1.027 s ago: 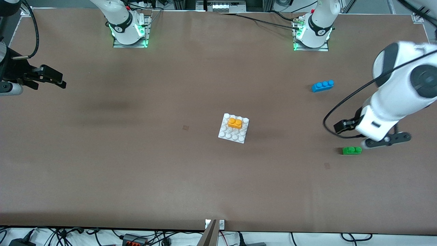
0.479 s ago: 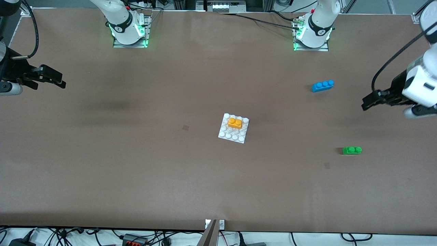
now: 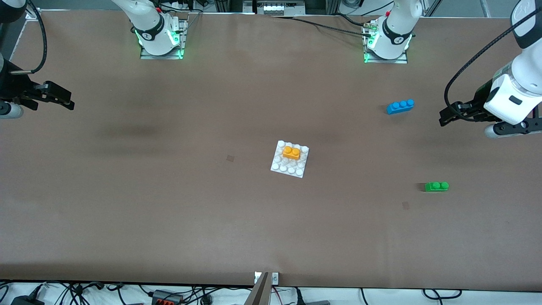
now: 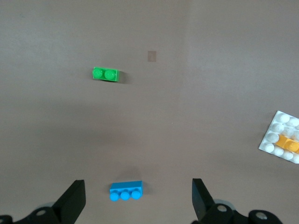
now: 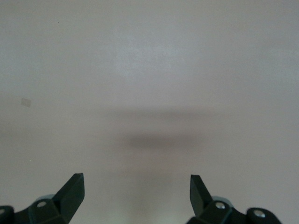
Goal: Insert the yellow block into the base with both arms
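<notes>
Front view: the yellow block [image 3: 291, 152] sits pressed onto the white base [image 3: 290, 159] mid-table, well apart from both pincers. The left gripper [image 3: 449, 114] hovers near the blue brick [image 3: 400, 106]; the right gripper [image 3: 59, 97] hangs at its own table end. Left wrist view: fingers [image 4: 72, 199] spread wide, empty, blue brick between them, green brick [image 4: 106, 74] farther off. Right wrist view: fingers [image 5: 70, 191] wide apart over the bare table [image 5: 149, 70].

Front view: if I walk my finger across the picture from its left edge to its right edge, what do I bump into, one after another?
Right end effector → white base with the yellow block on it → blue three-stud brick → green two-stud brick → left end effector.
</notes>
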